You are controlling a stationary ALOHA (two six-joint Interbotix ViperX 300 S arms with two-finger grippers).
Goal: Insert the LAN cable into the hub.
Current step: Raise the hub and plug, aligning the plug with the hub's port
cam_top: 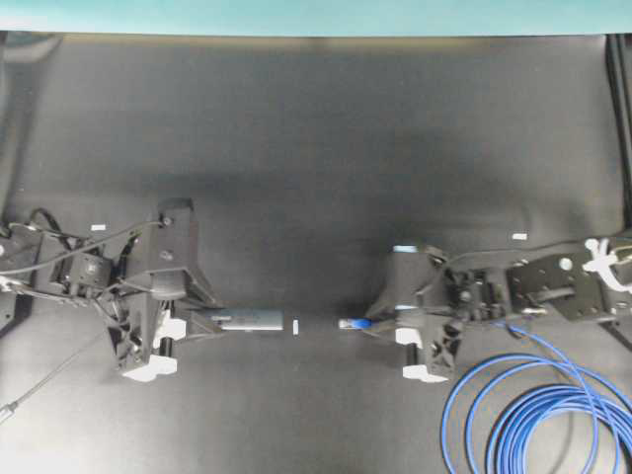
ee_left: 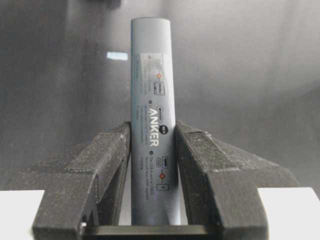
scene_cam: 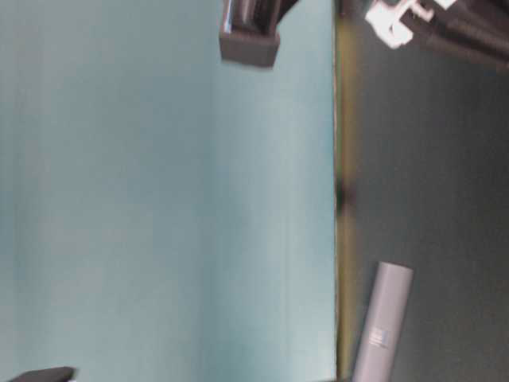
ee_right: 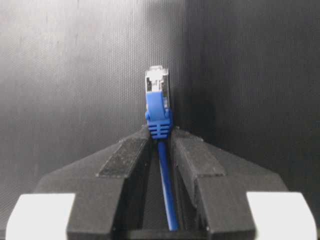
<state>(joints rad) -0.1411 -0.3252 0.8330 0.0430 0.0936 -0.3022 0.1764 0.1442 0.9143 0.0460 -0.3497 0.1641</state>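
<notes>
While the long bright-blue LAN cable is sitting pinched at its blue boot in my right gripper, its clear plug jutting out past the fingertips, I am judging that the plug needs lining up squarely with the end port. My left gripper is clamping the slim silvery-grey metal hub by its sides, free end facing the plug across a gap above the black table. I am planning a slow, level push, keeping the blue loops slack.
</notes>
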